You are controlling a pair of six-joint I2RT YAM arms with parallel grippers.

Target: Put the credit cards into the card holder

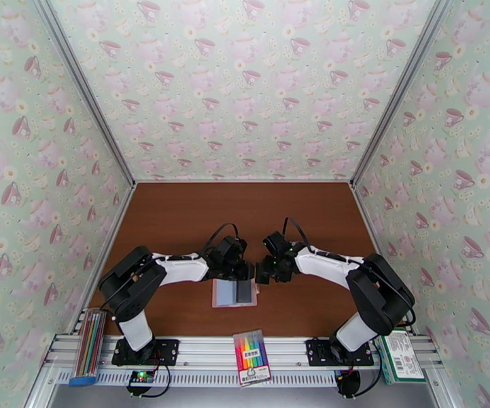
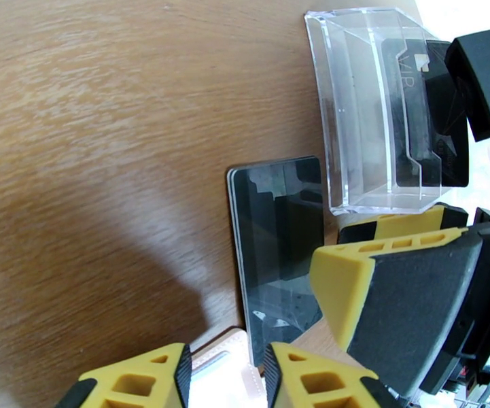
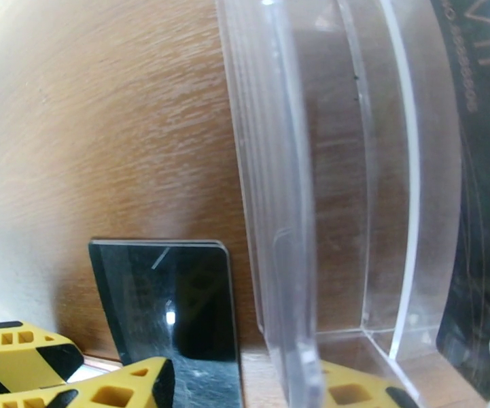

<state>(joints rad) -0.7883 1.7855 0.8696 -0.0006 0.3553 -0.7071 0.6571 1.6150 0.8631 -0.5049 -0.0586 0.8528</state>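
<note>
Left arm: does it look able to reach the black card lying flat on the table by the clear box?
Likely yes. The black card lies flat, its top face bare, just ahead of the left fingers. The clear box stands beside it, not over it.

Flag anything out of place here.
One black card stands in the clear box, not the wallet. A card stack lies loose on the table beside the box, near end at the wallet's edge, not in a slot.
</note>
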